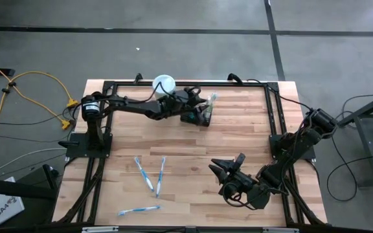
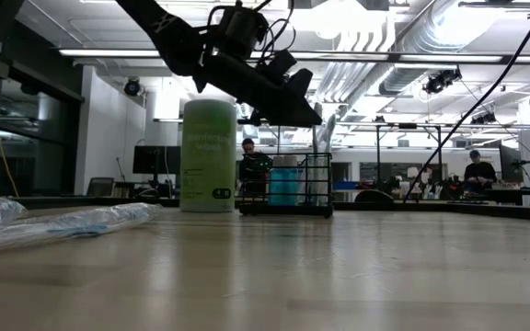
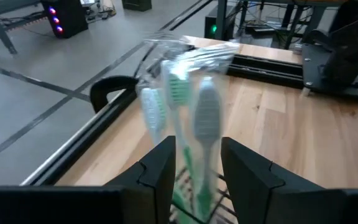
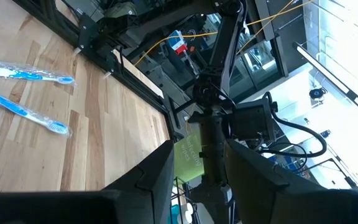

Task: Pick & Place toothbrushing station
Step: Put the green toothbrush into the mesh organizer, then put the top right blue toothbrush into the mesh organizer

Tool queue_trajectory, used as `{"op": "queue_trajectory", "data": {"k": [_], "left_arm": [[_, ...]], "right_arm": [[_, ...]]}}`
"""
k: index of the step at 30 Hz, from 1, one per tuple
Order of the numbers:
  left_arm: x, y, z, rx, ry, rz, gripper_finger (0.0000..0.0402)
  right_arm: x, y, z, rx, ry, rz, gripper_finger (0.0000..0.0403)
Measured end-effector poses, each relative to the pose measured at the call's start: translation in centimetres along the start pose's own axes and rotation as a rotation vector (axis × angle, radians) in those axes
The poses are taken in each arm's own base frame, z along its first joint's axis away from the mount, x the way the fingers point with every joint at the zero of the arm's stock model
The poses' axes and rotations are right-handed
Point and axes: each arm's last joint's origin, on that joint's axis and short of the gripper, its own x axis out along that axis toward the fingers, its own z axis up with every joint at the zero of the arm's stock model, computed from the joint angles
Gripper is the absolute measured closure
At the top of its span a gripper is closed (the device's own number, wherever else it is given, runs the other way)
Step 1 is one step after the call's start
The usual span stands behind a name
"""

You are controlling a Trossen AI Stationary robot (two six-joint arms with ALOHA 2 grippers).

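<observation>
Left hand (image 1: 203, 111) released, fingers spread around wrapped toothbrushes (image 3: 194, 106) in the caddy (image 2: 286, 188) at the far bench (image 1: 251, 139) edge; lifting out could snag wrappers and tip it; right hand (image 1: 224, 169) waits near, parted, empty.

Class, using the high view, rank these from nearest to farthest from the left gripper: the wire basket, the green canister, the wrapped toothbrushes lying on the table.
1. Wire basket: directly under the left gripper, at the table's far edge.
2. Green canister: just beside the arm, farther along the far edge.
3. Wrapped toothbrushes: farthest, lying on the table's near-left part.

Bright overhead light, toothbrushes (image 3: 191, 118) seemingly blurred
</observation>
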Motion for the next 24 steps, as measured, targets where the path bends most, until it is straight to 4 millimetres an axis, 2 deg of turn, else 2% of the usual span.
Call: {"op": "queue_trajectory", "data": {"k": [12,19,24], "left_arm": [[-0.5,-0.4,0.3,0.039,0.017,0.001,0.0276],[-3.6,-1.1,2.2,0.066,0.111,-0.024,0.0276],[-6.1,-2.4,3.3,0.075,0.165,-0.062,0.0276]], "right_arm": [[0.0,0.0,0.0,0.000,0.000,0.000,0.0270],[0.0,0.0,0.0,0.000,0.000,0.000,0.0270],[0.0,0.0,0.0,0.000,0.000,0.000,0.0270]]}}
